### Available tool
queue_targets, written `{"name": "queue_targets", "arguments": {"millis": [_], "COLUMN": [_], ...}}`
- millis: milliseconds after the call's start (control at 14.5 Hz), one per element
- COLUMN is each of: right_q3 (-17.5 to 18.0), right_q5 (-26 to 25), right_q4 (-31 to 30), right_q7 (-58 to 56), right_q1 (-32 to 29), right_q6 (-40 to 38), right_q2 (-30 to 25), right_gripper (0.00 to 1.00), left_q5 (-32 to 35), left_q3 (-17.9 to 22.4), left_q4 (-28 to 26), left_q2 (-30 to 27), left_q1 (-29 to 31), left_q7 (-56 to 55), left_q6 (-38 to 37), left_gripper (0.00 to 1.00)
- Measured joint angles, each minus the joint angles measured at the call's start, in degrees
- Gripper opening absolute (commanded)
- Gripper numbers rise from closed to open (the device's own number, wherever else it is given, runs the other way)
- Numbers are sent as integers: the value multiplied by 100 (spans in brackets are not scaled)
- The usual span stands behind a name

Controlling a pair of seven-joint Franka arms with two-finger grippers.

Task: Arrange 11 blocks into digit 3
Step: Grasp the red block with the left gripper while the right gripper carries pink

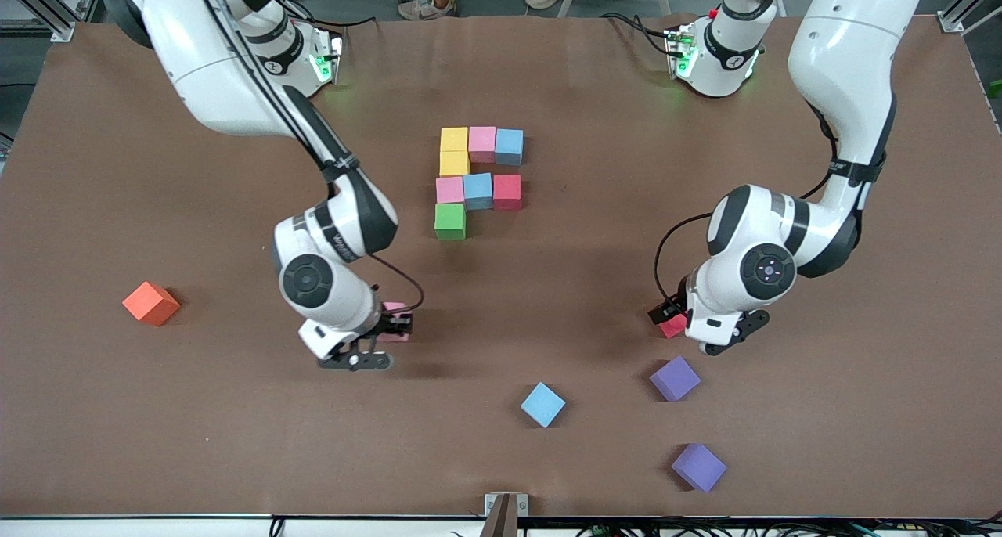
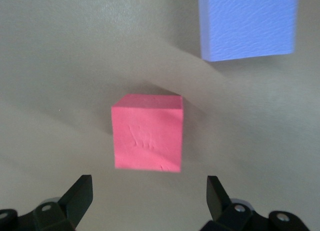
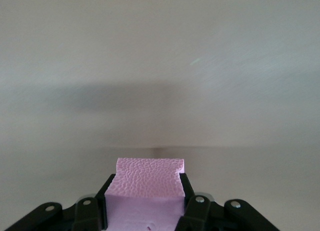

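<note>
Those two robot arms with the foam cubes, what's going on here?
They are building a blocky figure from coloured foam cubes at mid-table; eight cubes are in place so far. The right gripper is shut on a pink foam cube just above the table. The left gripper is open over a red foam cube. A light blue foam cube and two purple foam cubes lie loose, nearer the front camera.

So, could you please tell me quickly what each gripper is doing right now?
Left gripper: open, over the red block.
Right gripper: shut on a pink block.
</note>
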Motion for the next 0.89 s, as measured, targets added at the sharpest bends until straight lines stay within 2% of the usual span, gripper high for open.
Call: {"name": "queue_targets", "arguments": {"millis": [275, 551, 688, 895], "right_q3": [-6, -8, -12, -14], "right_q5": [364, 404, 404, 408], "right_q4": [-67, -312, -440, -660], "right_q7": [65, 99, 116, 154], "right_q1": [388, 678, 732, 764], "right_q6": [-88, -103, -101, -103], "right_q2": [22, 21, 12, -85], "right_gripper": [37, 37, 37, 37], "left_q5": [294, 372, 463, 477], "left_q3": [3, 7, 7, 3], "left_q4": [-70, -79, -82, -83], "left_q2": [197, 311, 399, 480], "left_q1": [63, 194, 246, 249], "left_q7": [0, 4, 4, 4], "left_q6": [314, 764, 856, 912], "left_gripper": [100, 100, 93, 71]}}
